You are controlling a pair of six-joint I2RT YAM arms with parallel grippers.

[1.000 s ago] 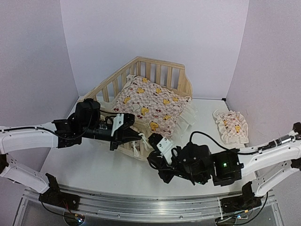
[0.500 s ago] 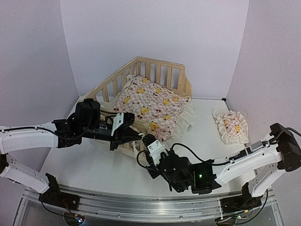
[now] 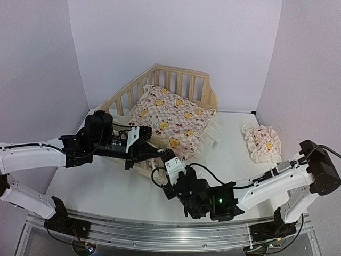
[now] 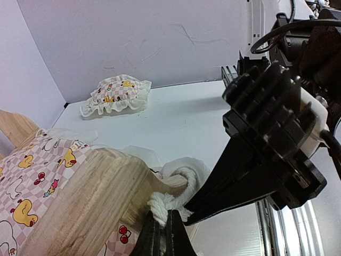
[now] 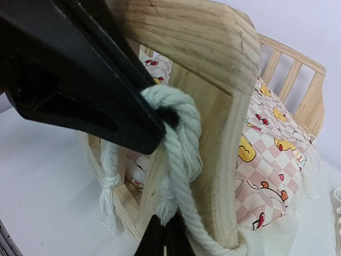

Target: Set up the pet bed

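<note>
The pet bed (image 3: 181, 72) is a light-wood slatted frame at the back centre, with the duck cushion (image 3: 170, 114) lying in it. A white rope (image 5: 181, 138) is knotted through the bed's near corner post (image 5: 213, 48). My left gripper (image 3: 154, 153) is shut on the rope knot (image 4: 165, 205) at that post (image 4: 96, 186). My right gripper (image 3: 166, 158) meets it from the other side. Its closed fingertips (image 5: 160, 237) pinch the rope's frayed end just below the knot. The left gripper's black fingers (image 5: 69, 80) fill the upper left of the right wrist view.
The small matching pillow (image 3: 262, 140) lies on the white table at the right, apart from the bed. A second knotted rope tail (image 5: 109, 181) hangs beside the post. Purple walls close in the table on three sides. The arms' rail (image 3: 160, 229) runs along the near edge.
The right arm swung its elbow and body leftward and forward, bringing its gripper slightly closer to the bed's near corner. The left arm and the bed stayed in place.
</note>
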